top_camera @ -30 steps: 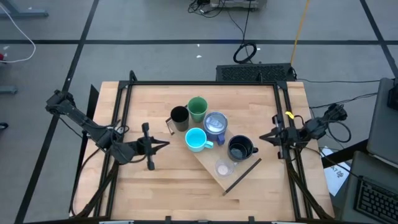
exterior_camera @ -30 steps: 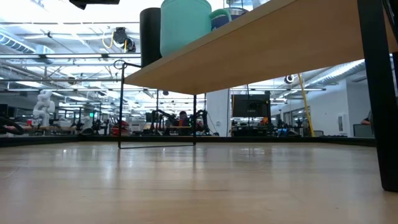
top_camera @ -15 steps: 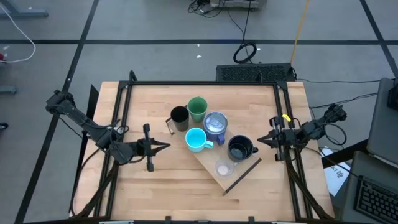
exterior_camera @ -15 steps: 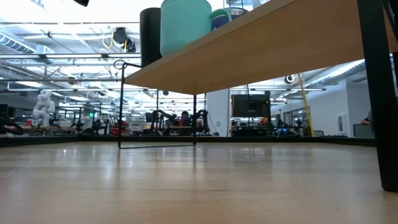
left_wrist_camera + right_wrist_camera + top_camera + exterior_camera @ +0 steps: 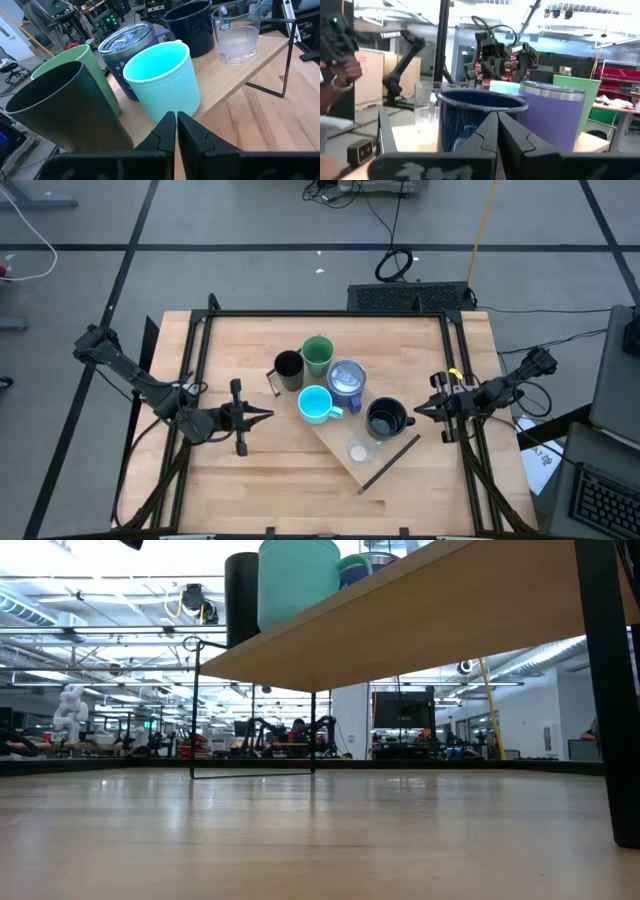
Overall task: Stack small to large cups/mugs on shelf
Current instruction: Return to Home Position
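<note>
The shelf (image 5: 336, 440) lies slantwise on the tabletop, standing on its dark end brackets (image 5: 250, 775). On it stand a black cup (image 5: 289, 367), a green cup (image 5: 318, 353), a purple tumbler (image 5: 346, 378), a cyan mug (image 5: 314, 404), a navy mug (image 5: 385, 418) and a clear glass cup (image 5: 359, 450), each upright on its base. My left gripper (image 5: 268, 414) is shut, just left of the cyan mug (image 5: 162, 80) and apart from it. My right gripper (image 5: 416, 411) is shut, right of the navy mug (image 5: 480, 117), touching nothing.
A black frame (image 5: 330, 314) runs round the tabletop's edges. Bare wood (image 5: 240, 480) lies near the front and to the left of the shelf. From table height the shelf's underside (image 5: 420, 625) fills the upper right, one bracket leg (image 5: 610, 690) close by.
My right gripper has sunk a little beside the shelf's right end and stays shut. The cups and the shelf have not moved.
</note>
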Controlling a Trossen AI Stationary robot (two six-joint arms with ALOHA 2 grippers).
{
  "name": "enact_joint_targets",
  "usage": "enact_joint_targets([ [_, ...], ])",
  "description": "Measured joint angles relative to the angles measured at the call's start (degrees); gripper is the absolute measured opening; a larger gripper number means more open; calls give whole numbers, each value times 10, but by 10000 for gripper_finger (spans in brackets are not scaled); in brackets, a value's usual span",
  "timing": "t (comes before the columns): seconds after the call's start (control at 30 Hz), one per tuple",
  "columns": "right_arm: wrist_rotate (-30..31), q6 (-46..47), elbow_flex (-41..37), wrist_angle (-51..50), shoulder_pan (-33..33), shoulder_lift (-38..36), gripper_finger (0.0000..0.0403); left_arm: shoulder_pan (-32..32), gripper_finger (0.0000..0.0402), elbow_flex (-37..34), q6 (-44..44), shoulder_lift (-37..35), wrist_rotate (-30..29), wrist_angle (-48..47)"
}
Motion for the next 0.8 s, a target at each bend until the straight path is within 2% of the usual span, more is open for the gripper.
enact_joint_targets([
  [0.23, 0, 22, -3, -15, -28, 0, 0, 0, 21, 0, 0, 0, 0, 0],
  [0.47, -3, 82, -3, -59, -99, 1, 0, 0, 21, 0, 5, 0, 0, 0],
  [0.8, -85, 116, -4, -100, -185, 2, 0, 0, 21, 0, 13, 0, 0, 9],
])
